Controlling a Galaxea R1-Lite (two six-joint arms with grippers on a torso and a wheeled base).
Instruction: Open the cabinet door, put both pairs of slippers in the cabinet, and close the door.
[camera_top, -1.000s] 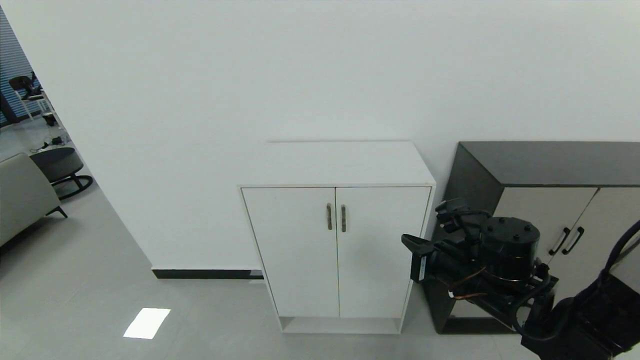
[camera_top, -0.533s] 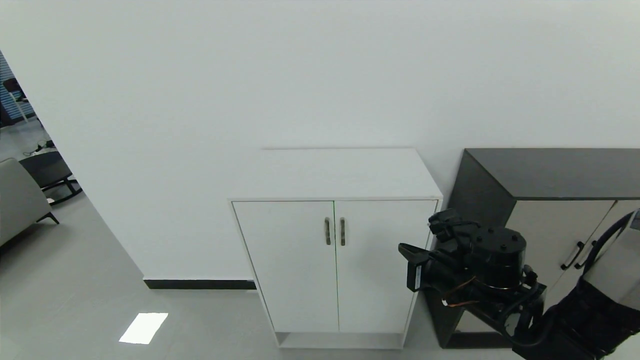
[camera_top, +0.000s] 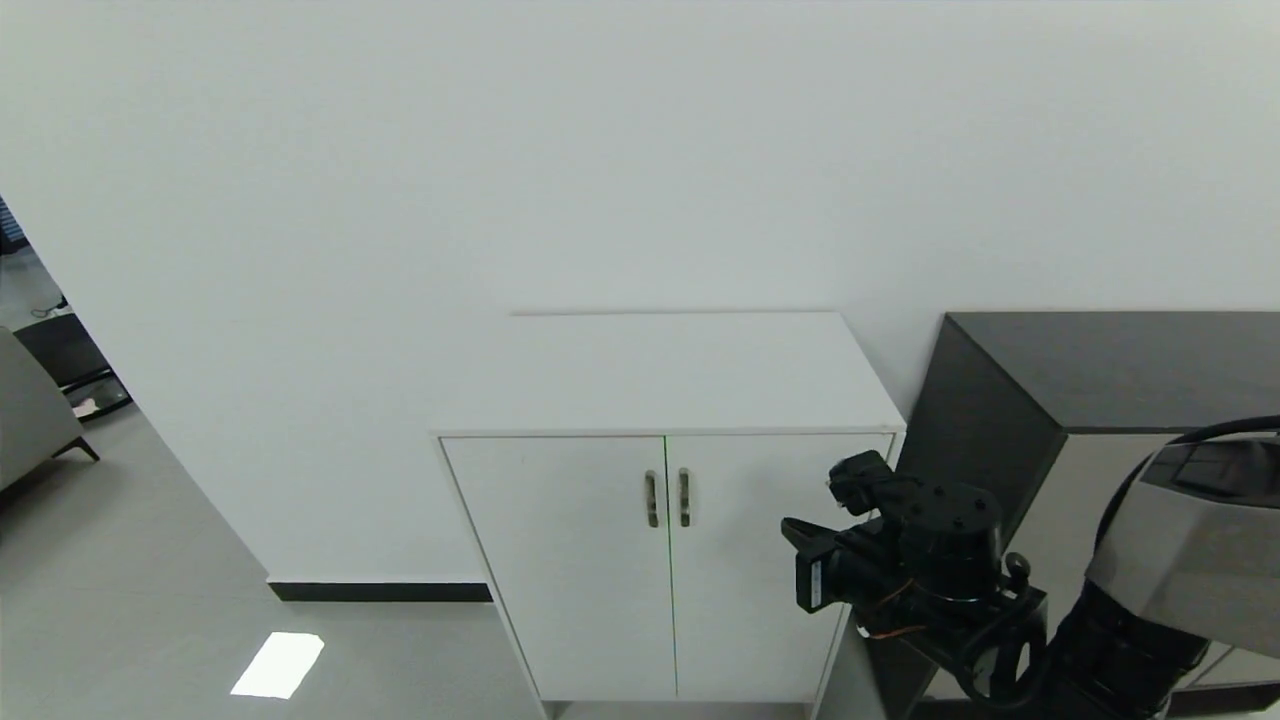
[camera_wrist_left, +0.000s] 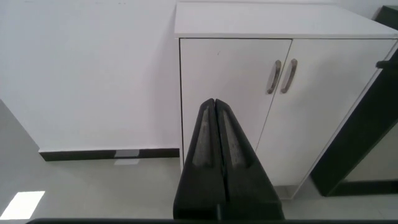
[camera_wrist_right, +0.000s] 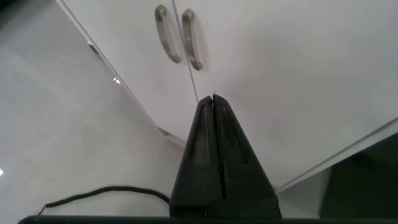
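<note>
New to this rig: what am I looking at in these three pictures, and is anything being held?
This is a wheeled robot with two arms. The wide picture is from its head camera: a white cabinet, doors closed, handles at the middle, stands against the wall beside a dark cabinet. The other two come from cameras on the wrists. The left gripper and the right gripper are both shut, hold nothing, and point at the white cabinet.
</note>
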